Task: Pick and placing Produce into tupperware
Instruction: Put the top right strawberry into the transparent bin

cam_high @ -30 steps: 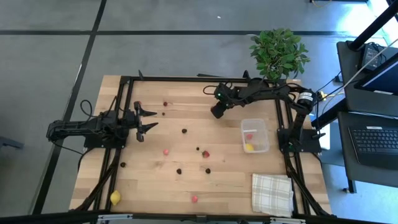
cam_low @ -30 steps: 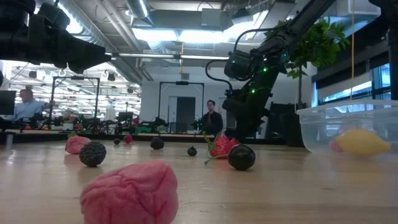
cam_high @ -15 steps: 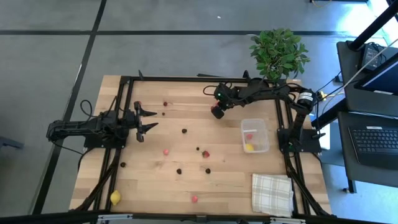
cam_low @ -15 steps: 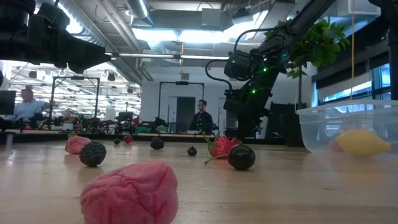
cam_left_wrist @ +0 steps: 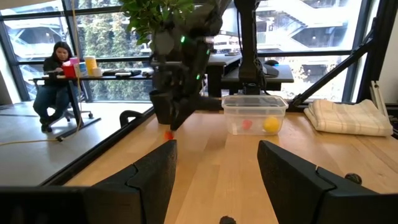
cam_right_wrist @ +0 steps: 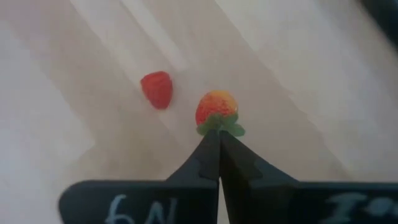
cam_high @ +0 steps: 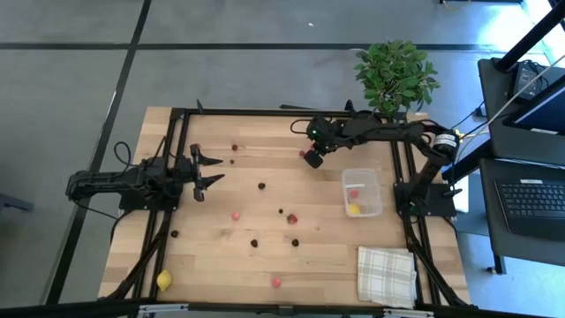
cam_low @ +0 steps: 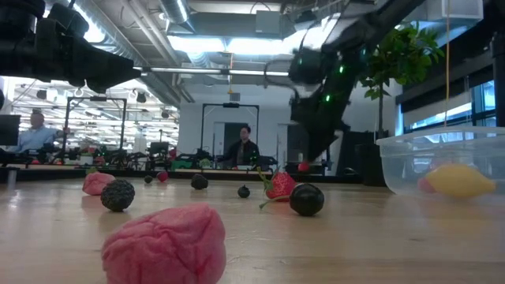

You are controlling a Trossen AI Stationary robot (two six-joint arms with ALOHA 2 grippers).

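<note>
Nearest the low camera lies a pink berry (cam_low: 164, 243), with a dark berry (cam_low: 306, 199) and a strawberry (cam_low: 280, 185) behind it. On the table's 3 o'clock side the clear tupperware (cam_high: 362, 193) holds a yellow lemon (cam_high: 353, 209) and a red piece (cam_high: 354, 193). At 12 o'clock the right gripper (cam_right_wrist: 219, 134) has its fingertips pinched together on a small strawberry's (cam_right_wrist: 216, 109) leafy cap, lifted above a red raspberry (cam_right_wrist: 157, 89). At 9 o'clock the left gripper (cam_high: 210, 169) waits with fingers spread wide.

Small red, pink and dark Produce (cam_high: 261, 186) pieces lie scattered across the wood; one yellow piece sits at seven o'clock. The clear tupperware (cam_high: 363, 193), at three o'clock, holds two.
</note>
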